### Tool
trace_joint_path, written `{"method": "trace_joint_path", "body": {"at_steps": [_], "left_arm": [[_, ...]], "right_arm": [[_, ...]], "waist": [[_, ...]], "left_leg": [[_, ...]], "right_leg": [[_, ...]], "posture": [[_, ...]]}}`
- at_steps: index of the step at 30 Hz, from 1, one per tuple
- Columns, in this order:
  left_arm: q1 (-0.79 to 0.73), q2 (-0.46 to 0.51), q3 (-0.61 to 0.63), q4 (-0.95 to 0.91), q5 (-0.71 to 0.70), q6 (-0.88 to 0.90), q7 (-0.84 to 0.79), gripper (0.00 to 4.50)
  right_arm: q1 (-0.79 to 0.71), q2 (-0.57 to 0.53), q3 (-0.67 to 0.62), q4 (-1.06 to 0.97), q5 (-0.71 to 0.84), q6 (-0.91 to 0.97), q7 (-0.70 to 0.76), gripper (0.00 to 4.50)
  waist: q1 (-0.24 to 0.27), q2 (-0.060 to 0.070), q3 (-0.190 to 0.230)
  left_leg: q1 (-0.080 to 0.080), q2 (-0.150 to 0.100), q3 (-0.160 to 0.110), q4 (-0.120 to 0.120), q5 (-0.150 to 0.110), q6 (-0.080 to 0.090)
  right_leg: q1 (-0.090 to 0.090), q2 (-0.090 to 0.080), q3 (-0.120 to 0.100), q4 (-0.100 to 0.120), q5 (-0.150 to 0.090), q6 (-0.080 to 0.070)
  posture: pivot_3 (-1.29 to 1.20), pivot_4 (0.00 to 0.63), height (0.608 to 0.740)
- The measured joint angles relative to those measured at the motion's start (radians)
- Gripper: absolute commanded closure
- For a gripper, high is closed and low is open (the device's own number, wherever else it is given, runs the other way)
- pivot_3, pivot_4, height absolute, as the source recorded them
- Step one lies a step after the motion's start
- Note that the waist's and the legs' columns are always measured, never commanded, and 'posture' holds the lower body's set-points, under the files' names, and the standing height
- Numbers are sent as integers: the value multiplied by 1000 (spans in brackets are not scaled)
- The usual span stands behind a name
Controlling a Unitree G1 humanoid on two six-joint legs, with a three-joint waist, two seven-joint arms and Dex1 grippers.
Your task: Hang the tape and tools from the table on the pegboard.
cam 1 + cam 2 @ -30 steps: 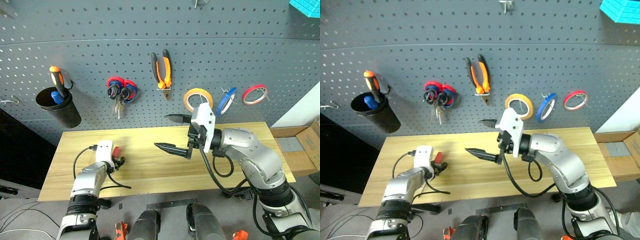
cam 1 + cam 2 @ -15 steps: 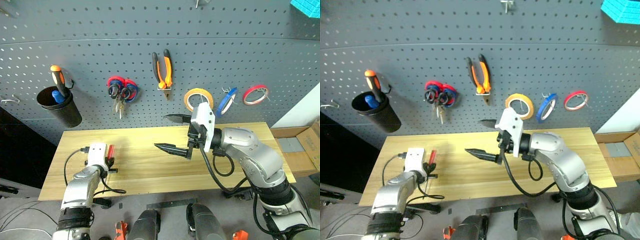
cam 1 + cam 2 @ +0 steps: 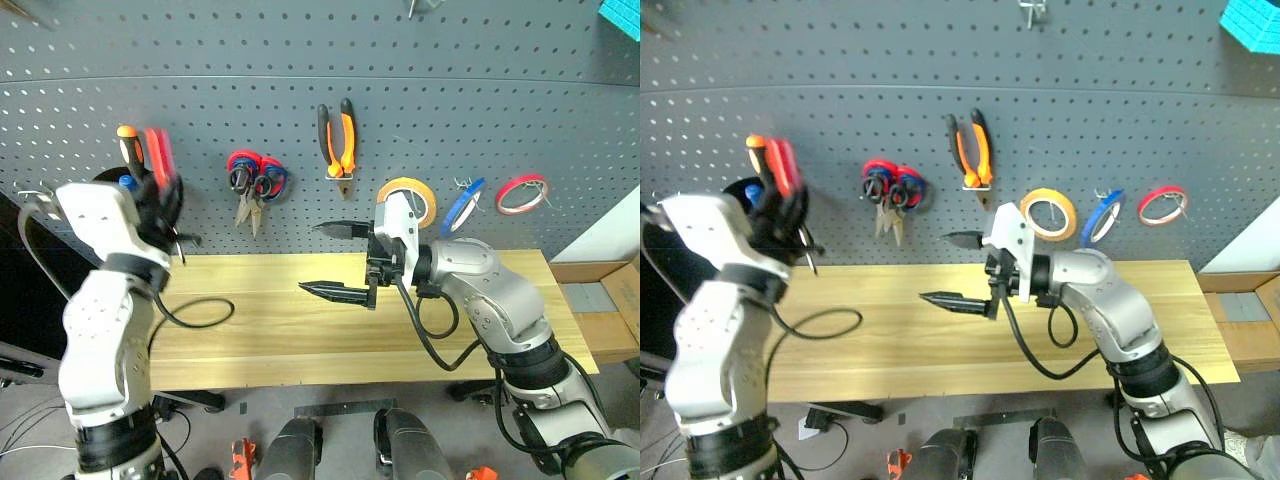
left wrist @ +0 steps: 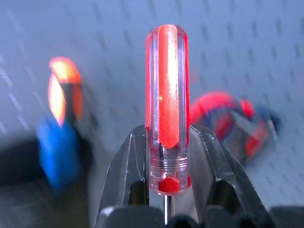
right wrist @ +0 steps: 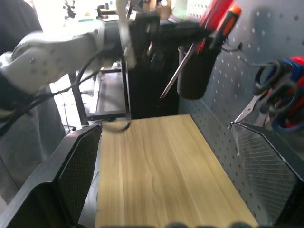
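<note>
The left claw (image 4: 164,190) was clamped on the red-handled screwdriver (image 4: 166,102), holding it handle-up in front of the pegboard (image 3: 300,90), just beside the black cup (image 3: 745,190) above the desk's (image 3: 330,340) left end. To finish well, it should probably lower the blade into that cup slowly, clear of the orange-handled screwdriver (image 3: 126,140). The right claw (image 3: 335,260) hung wide open and empty over the desk's middle.

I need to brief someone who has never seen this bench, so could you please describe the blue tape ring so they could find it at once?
Start at the dark grey pegboard behind the wooden table. At its lower right, three tape rings hang in a row just above the tabletop. The blue tape is the middle one, a thin ring hanging edge-on, with the yellow tape ring on one side and the red tape ring on the other.
</note>
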Motion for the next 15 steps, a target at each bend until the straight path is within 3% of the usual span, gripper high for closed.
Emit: {"method": "trace_joint_path", "body": {"at_steps": [4, 11, 15], "left_arm": [[-139, 105, 45, 44, 16, -52, 17, 3716], [-226, 151, 43, 170, 36, -101, 18, 3716], [-246, 151, 44, 309, 66, -222, 21, 3716]], "right_arm": [[-7, 7, 1, 10, -1, -14, 15, 0], [-15, 39, 1, 17, -3, -28, 9, 0], [-103, 149, -15, 89, -68, -47, -127, 0]], "waist": [[3, -2, -3], [10, -3, -3], [7, -3, -4]], "left_leg": [[0, 0, 1, 0, 0, 0], [0, 0, 0, 0, 1, -1], [3, 0, 1, -1, 1, -2]], "right_leg": [[0, 0, 0, -1, 0, 0], [-1, 1, 0, 0, 0, 0], [-1, 1, 0, 2, 0, -1]], "posture": [[87, 152, 740], [74, 156, 740], [63, 160, 740]]}}
